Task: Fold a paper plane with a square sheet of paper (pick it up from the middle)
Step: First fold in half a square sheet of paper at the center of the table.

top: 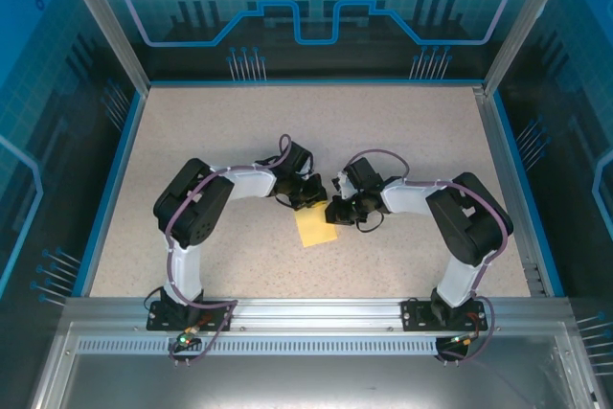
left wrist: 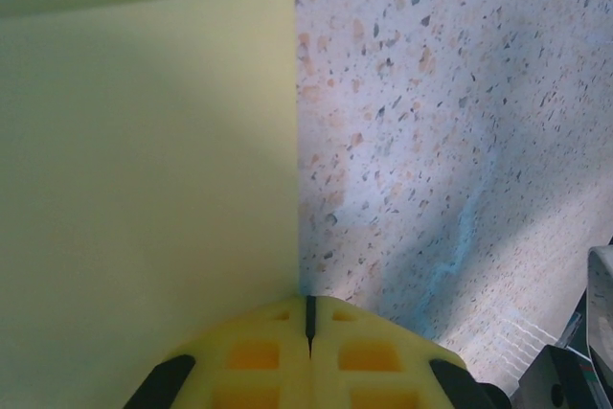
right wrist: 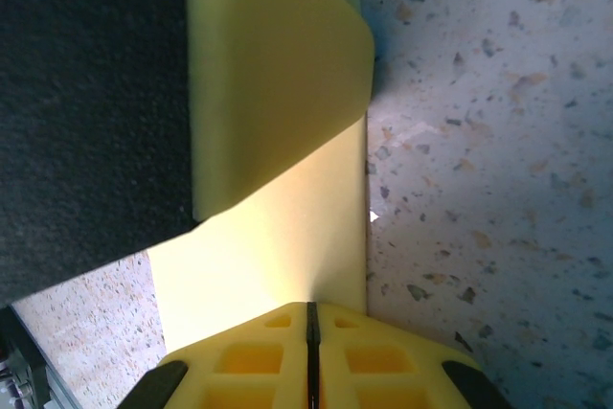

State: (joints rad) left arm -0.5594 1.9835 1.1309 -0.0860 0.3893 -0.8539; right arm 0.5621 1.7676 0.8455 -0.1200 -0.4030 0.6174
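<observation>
A: Starting with what holds what: what is in the booth?

B: Clear panels with blue print stand at the left, far and right sides of the desk. Inside are the two arms and one yellow sheet. It is near the desk's middle, a little toward the near side.

A: And the tools?

B: The left tool is at the sheet's far edge and the right tool at its right edge, the two close together. In the left wrist view the yellow pads are pressed together with only a thin seam between them. The sheet's edge runs straight into that seam, so it pinches the sheet. The right wrist view is alike: pads together, paper tapering into the seam, so it grips the sheet too.

A: Edges and room?

B: A blue rim bounds the desk, and an aluminium rail along the near edge carries both arm bases. Open desk stretches left, right and far of the sheet.

A: Surfaces?

B: The desk is pale and speckled, like stone. The sheet is thin and plain, with straight edges. In the right wrist view one part of it curls over in a soft, rounded bend. The pads have square recesses. A black, grainy part sits at the left of that view, and I cannot tell what it is.
</observation>
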